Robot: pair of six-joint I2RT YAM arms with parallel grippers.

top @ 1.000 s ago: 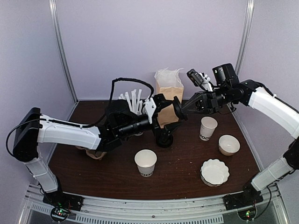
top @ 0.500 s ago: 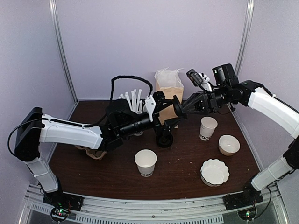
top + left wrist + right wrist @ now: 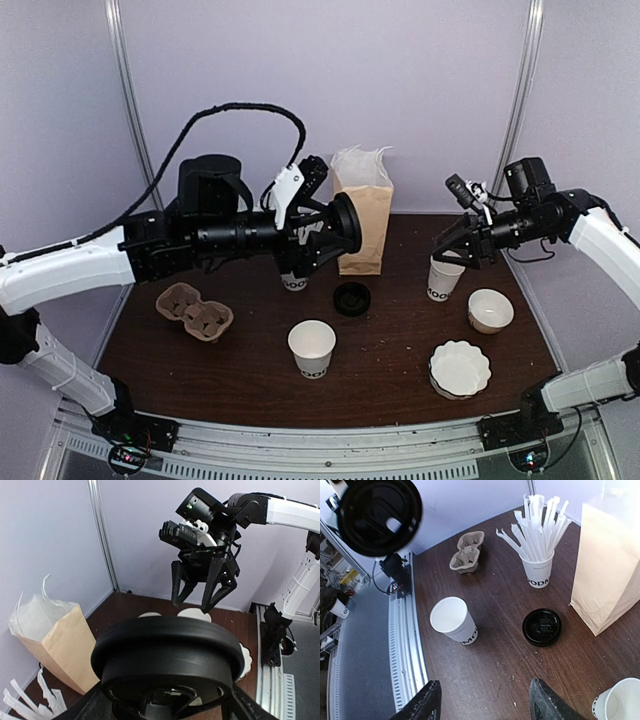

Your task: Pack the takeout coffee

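My left pincer (image 3: 332, 226) is closed on a round black lid (image 3: 167, 645), pinched at its edges and held on edge in the air, just left of the brown paper bag (image 3: 375, 230) and about level with its middle. The lid touches no cup. My right pincer (image 3: 192, 604) has its fingers spread wide with nothing between them. It hangs to the right of the bag, over an open white cup (image 3: 443, 280) with black lettering. In my right wrist view that cup sits off to one side of the fingers, and I cannot tell whether a fingertip touches its rim. A second black lid (image 3: 352, 298) lies flat on the table (image 3: 390, 385) just in front of the bag. A white cup full of wrapped straws (image 3: 538, 572) stands just beside the bag on its left. Another open white cup (image 3: 312, 350) stands further forward of the bag and a little left, well apart from it. A pulp cup carrier (image 3: 193, 310) lies well to the bag's left and forward. Forward and well right of the bag are a small white bowl (image 3: 490, 310) and a fluted white stack (image 3: 460, 368).
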